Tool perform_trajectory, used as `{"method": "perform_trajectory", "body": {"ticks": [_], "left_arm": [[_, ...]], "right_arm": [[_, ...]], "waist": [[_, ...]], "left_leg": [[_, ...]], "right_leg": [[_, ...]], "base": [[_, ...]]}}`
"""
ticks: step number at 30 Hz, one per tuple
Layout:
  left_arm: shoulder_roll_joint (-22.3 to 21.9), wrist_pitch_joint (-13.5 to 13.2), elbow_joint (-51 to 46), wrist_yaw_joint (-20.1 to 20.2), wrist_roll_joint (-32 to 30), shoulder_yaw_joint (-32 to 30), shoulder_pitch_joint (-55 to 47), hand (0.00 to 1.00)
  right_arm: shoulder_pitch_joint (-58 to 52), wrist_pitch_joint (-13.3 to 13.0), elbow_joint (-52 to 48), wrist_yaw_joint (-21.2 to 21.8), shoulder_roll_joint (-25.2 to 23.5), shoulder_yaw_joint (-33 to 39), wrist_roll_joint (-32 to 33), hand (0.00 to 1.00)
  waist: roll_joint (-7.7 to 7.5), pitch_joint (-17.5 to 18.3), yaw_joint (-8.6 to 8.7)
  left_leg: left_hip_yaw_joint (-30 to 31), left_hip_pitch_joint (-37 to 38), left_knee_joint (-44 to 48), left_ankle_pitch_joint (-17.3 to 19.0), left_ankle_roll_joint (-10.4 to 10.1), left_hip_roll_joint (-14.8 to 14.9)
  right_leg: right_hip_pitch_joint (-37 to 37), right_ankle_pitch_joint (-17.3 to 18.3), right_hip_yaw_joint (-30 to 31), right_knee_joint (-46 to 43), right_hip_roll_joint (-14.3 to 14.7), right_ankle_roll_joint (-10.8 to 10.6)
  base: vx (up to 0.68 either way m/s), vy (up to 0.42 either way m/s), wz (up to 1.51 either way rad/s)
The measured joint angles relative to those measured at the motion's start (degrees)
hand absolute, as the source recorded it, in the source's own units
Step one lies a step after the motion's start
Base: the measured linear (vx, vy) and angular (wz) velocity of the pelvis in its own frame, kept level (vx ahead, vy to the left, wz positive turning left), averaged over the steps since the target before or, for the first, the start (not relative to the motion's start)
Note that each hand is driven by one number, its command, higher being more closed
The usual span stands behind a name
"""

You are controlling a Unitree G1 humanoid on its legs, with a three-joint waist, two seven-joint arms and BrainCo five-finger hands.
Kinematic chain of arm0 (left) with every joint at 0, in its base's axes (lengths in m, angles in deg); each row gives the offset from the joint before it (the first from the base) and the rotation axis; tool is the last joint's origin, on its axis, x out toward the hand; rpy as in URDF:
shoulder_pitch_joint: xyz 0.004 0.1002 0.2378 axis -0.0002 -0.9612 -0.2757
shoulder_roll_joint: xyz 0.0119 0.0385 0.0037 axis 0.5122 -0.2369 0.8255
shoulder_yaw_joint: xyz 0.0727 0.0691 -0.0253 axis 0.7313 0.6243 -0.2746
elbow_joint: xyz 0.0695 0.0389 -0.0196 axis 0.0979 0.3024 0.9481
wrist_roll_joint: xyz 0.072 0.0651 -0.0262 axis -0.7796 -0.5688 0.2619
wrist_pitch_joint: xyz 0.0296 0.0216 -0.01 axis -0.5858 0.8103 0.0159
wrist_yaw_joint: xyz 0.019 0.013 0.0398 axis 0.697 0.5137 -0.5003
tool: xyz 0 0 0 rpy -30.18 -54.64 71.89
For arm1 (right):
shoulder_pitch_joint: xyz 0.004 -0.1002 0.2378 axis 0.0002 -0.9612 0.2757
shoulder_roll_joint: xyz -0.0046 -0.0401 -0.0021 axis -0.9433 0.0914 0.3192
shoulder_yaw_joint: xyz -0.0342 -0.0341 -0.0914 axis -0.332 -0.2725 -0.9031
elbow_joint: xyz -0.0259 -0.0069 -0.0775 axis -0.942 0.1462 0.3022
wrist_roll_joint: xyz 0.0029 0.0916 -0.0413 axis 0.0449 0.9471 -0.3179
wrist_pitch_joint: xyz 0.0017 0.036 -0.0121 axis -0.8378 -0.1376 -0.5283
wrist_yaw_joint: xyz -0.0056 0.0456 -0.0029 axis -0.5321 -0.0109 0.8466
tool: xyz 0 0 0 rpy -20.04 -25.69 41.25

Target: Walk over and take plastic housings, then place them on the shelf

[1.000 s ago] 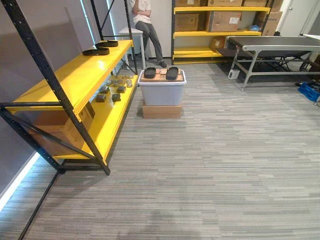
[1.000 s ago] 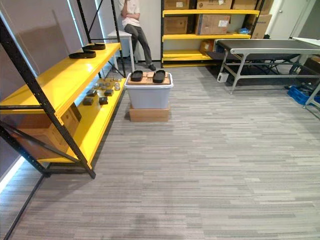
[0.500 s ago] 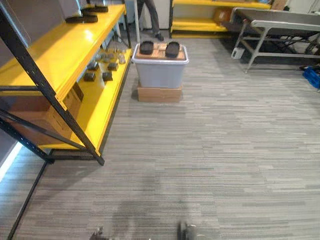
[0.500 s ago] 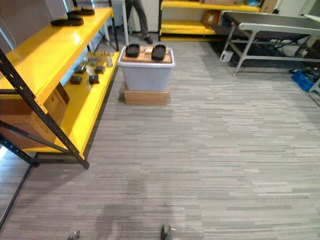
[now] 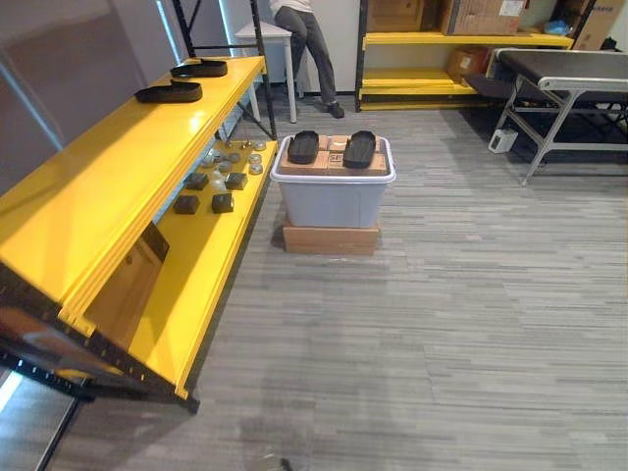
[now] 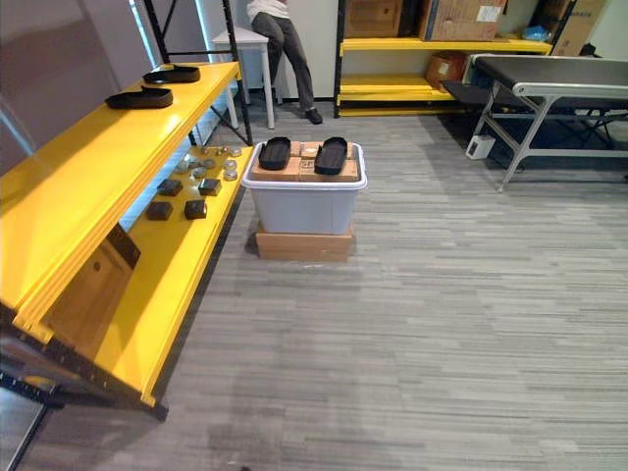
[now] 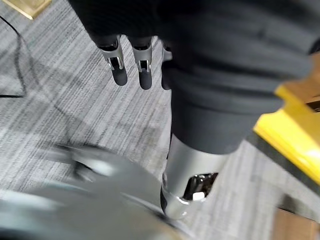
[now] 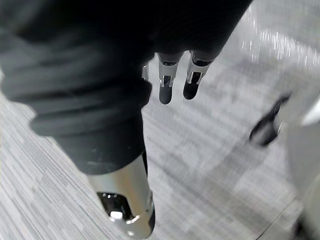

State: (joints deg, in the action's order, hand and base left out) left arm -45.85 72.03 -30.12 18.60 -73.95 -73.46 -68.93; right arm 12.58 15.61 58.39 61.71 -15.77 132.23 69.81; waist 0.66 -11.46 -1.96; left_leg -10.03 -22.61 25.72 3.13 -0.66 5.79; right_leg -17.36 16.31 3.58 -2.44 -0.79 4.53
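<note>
Steps have brought me nearer the bin (image 5: 334,201) topped with housings (image 5: 303,147); left robot hand (image 7: 119,70) and right robot hand (image 8: 166,89) hang slack-fingered, empty, and drifting left could clip the shelf (image 5: 108,186).

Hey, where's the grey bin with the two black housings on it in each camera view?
Left eye view: grey bin upper middle, right of the yellow shelf.
Right eye view: grey bin upper middle, slightly further left.
Left wrist view: left robot hand above carpet.
Right wrist view: right robot hand above carpet.
Shared landmark: cardboard box under the bin.
</note>
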Motion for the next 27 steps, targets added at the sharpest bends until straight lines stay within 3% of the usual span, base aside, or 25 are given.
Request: {"method": "perform_trajectory", "body": {"ticks": [1, 3, 4, 5, 6, 7, 8, 9, 10, 11, 12, 14, 15, 16, 17, 18, 19, 20, 21, 22, 23, 24, 25, 27], "left_arm": [[0.26, 0.09, 1.73, -0.18, 0.02, 0.36, -0.14, 0.0], [0.91, -0.08, 2.3, 0.0, 0.02, -0.95, 0.07, 0.0], [1.96, -0.17, 4.05, -0.04, 0.16, -2.87, -0.1, 0.0], [1.8, 0.05, 4.08, 0.01, 0.36, -2.57, -1.62, 0.0], [2.25, 0.17, 4.14, 0.11, 0.67, -2.26, -1.76, 0.0], [2.92, 0.44, 4.11, -0.02, 1.24, -1.65, -0.86, 0.0], [2.54, 0.76, 4.16, -0.08, 1.32, -2.34, 0.51, 0.0], [1.79, 0.83, 4.1, -0.08, 1.55, -2.73, 1.21, 0.0], [1.04, 0.78, 3.98, -0.13, 2.31, -2.89, 2.14, 0.0], [0.59, 0.59, 3.92, -0.07, 2.72, -2.85, 3.14, 0.0], [0.36, 0.56, 3.78, -0.07, 3.26, -2.97, 3.73, 0.0], [-0.66, -0.01, 2.63, -0.29, 4.22, -4.97, 5.8, 0.0], [-0.84, -0.22, 2.04, -0.29, 4.44, -5.26, 6.05, 0.0], [-2.23, -0.28, 2.01, -0.38, 4.47, -6.7, 6.62, 0.0], [-3.18, -0.15, 1.98, -0.35, 4.42, -7.08, 6.61, 0.0], [-4.64, -0.13, 1.53, -0.3, 4.43, -9.74, 6.71, 0.0], [-5.07, -0.16, 1.51, -0.28, 4.42, -10.87, 6.67, 0.0], [-5.71, -0.16, 1.44, -0.28, 4.44, -12.59, 6.62, 0.0], [-6.4, 0.02, 1.95, 0.01, 4.48, -15.25, 6.49, 0.0], [-6.38, 0.22, 1.84, 0.03, 4.5, -16.08, 5.96, 0.0], [-5.85, 0.32, 1.49, 0.0, 4.5, -16.29, 4.1, 0.0], [-5.36, 0.58, 1.86, -0.01, 4.5, -16.19, 3.22, 0.0], [-4.9, 0.88, 1.94, 0.03, 4.6, -16.17, 1.58, 0.0], [-4.23, 1.17, 3.07, 0.13, 5.22, -16.24, -0.12, 0.0]], "right_arm": [[0.37, 0.06, 1.28, -0.13, 0.06, -0.37, -0.29, 0.0], [1.48, 0.25, 2.96, 0.07, -0.05, -0.48, -1.4, 0.0], [1.23, 0.36, 3.89, -0.03, -0.57, 0.56, -2.04, 0.0], [-0.5, 0.07, 4.84, 0.08, 0.44, 1.18, -2.21, 0.0], [-0.54, 0.02, 5.32, 0.11, 0.24, 1.59, -2.22, 0.0], [-1.44, -0.02, 5.18, 0.43, -0.68, 1.36, -2.21, 0.0], [-1.74, 0.01, 4.31, 0.55, -0.64, 0.11, -2.42, 0.0], [-1.92, 0.03, 3.79, 0.59, -0.5, -0.6, -2.48, 0.0], [-2.7, 0.14, 2.72, 0.8, -0.63, -1.14, -2.65, 0.0], [-3.71, 0.32, 2.56, 1.01, -0.66, -1.51, -3.23, 0.0], [-4.24, 0.45, 2.56, 1.02, -0.68, -1.49, -3.3, 0.0], [-5.71, 0.81, 2.58, 1.02, -0.82, -1.22, -3.38, 0.0], [-6.44, 0.82, 2.59, 1.04, -0.86, -1.23, -3.38, 0.0], [-6.57, 0.89, 3.0, 0.99, -0.39, -0.65, -3.38, 0.0], [-6.18, 0.9, 2.96, 1.01, 0.0, -0.24, -3.35, 0.0], [-6.31, 0.96, 1.28, 1.17, -0.13, 0.86, -3.04, 0.0], [-6.52, 0.98, 0.95, 1.25, -0.35, 1.48, -2.98, 0.0], [-6.92, 1.03, 0.55, 1.38, -0.89, 1.73, -2.56, 0.0], [-6.97, 1.37, 0.7, 1.35, -0.89, 2.36, -1.87, 0.0], [-6.95, 1.55, 0.68, 1.36, -1.16, 2.82, -1.8, 0.0], [-7.02, 1.75, 0.71, 1.42, -1.43, 2.84, -1.44, 0.0], [-6.89, 1.9, 1.01, 1.4, -1.51, 2.88, -0.93, 0.0], [-6.74, 2.0, 1.2, 1.35, -1.36, 3.07, -0.88, 0.0], [-6.09, 1.97, 2.08, 1.25, -0.53, 4.0, -0.87, 0.0]], "waist": [[-0.73, 1.66, 0.27], [-0.65, 1.57, 0.73], [-1.62, 1.94, 0.62], [-2.39, 3.79, 1.04], [-2.94, 3.83, 1.13], [-5.2, 3.75, 1.17], [-5.19, 3.26, 1.38], [-4.52, 2.66, 1.7], [-2.63, 1.82, 2.74], [-1.28, 1.55, 3.59], [-0.51, 1.66, 4.06], [0.11, 2.42, 4.97], [-0.43, 2.82, 5.09], [0.74, 2.91, 5.06], [1.94, 3.1, 4.43], [1.97, 3.09, 4.63], [2.15, 2.93, 4.6], [2.66, 2.45, 4.74], [3.33, 1.63, 4.6], [3.4, 1.59, 4.54], [2.84, 1.57, 4.06], [2.63, 1.61, 3.65], [1.83, 1.88, 3.08], [1.34, 2.08, 2.23]], "left_leg": [[-0.75, 0.11, 1.43, 2.54, 0.3, -1.18], [-1.02, -0.11, 7.98, 3.77, 0.91, 0.9], [-0.49, -0.43, 12.4, 5.02, 2.85, 0.11], [-0.74, 4.81, 2.32, 3.91, 7.68, -2.42], [-0.15, 7.3, 2.09, 5.8, 10.95, -3.01], [1.14, 11.92, -0.55, 8.49, 10.95, -5.24], [1.27, 16.06, -2.64, 9.55, 11.0, -6.16], [1.48, 19.14, -3.96, 9.93, 11.61, -6.14], [2.44, 25.34, -7.46, 10.2, 11.77, -5.57], [3.21, 30.8, -11.02, 10.25, 11.16, -4.42], [3.49, 33.26, -12.28, 10.47, 10.72, -3.52], [4.93, 39.98, -16.43, 12.67, 7.65, -0.77], [5.42, 41.16, -17.24, 13.34, 6.89, -0.68], [5.91, 43.66, -17.37, 13.68, 6.1, 1.43], [5.14, 43.64, -16.31, 12.53, 4.36, 2.61], [5.77, 41.16, -6.92, 7.5, 0.44, 4.26], [6.25, 39.51, -1.16, 5.4, -0.89, 5.24], [8.03, 35.61, 10.24, 0.83, -4.43, 6.94], [10.09, 29.0, 28.11, -0.67, -10.25, 9.3], [9.71, 25.97, 35.88, -0.29, -10.77, 10.5], [5.8, 21.26, 45.19, 0.36, -9.29, 13.06], [3.43, 19.34, 46.82, 1.47, -6.71, 13.71], [-1.03, 15.18, 45.84, 3.79, -2.98, 14.49], [-4.96, 10.07, 35.12, 7.1, -2.97, 13.05]], "right_leg": [[-0.02, -1.22, 1.14, -0.76, -1.27, 0.11], [1.44, -5.74, 4.75, -7.87, 0.14, -2.36], [2.27, -8.38, 5.34, -15.68, 1.09, -6.36], [5.23, -12.07, 4.42, -27.32, 1.47, -19.78], [7.15, -16.22, 4.41, -33.97, 1.73, -19.45], [13.58, -22.2, 1.6, -47.78, 0.06, -20.04], [21.1, -17.62, -1.82, -59.18, -2.5, -19.18], [24.27, -14.89, -3.48, -62.44, -3.56, -18.17], [29.12, -9.8, -6.56, -63.6, -5.34, -14.16], [33.1, -5.37, -8.77, -58.97, -6.41, -10.66], [34.79, -4.42, -9.29, -54.65, -6.54, -10.38], [38.89, -6.79, -8.82, -28.46, -6.26, -10.46], [39.52, -9.26, -8.75, -21.19, -6.59, -10.36], [39.26, -16.07, -9.53, -22.45, -4.95, -5.45], [39.36, -14.76, -9.93, -24.07, -3.88, -5.36], [37.43, -8.75, -11.15, -28.3, -3.27, -3.73], [35.7, -6.86, -11.88, -28.59, -2.86, -3.28], [32.18, -4.69, -12.8, -28.19, -2.06, -2.73], [26.09, -2.94, -14.39, -25.6, -0.44, -1.91], [22.85, -2.5, -14.88, -23.6, 0.47, -1.56], [16.89, -2.25, -14.75, -19.04, 1.68, -1.15], [14.18, -2.12, -14.35, -16.77, 1.73, -0.96], [9.5, -1.76, -13.66, -12.24, 1.52, -0.91], [5.41, -1.72, -12.48, -8.3, 0.19, -2.42]], "base": [[0.78, 0.176, -0.13], [0.92, 0.241, 0.0], [0.67, 0.227, -0.04], [0.57, 0.238, 0.05], [0.54, 0.158, 0.3], [0.65, 0.098, 0.32], [0.57, -0.015, 0.3], [0.59, -0.05, 0.19], [0.64, -0.066, 0.32], [0.67, -0.088, 0.44], [0.87, -0.201, 0.53], [0.93, -0.32, 0.55], [0.88, -0.372, 0.43], [0.73, -0.304, 0.07], [1.02, -0.419, 0.08], [0.77, -0.317, 0.04], [0.86, -0.361, 0.31], [0.52, -0.198, 0.34], [0.62, -0.195, 0.34], [0.57, -0.119, 0.18], [0.55, -0.09, -0.03], [0.53, -0.065, -0.14], [0.53, -0.043, -0.2], [0.52, 0.021, -0.34]]}}
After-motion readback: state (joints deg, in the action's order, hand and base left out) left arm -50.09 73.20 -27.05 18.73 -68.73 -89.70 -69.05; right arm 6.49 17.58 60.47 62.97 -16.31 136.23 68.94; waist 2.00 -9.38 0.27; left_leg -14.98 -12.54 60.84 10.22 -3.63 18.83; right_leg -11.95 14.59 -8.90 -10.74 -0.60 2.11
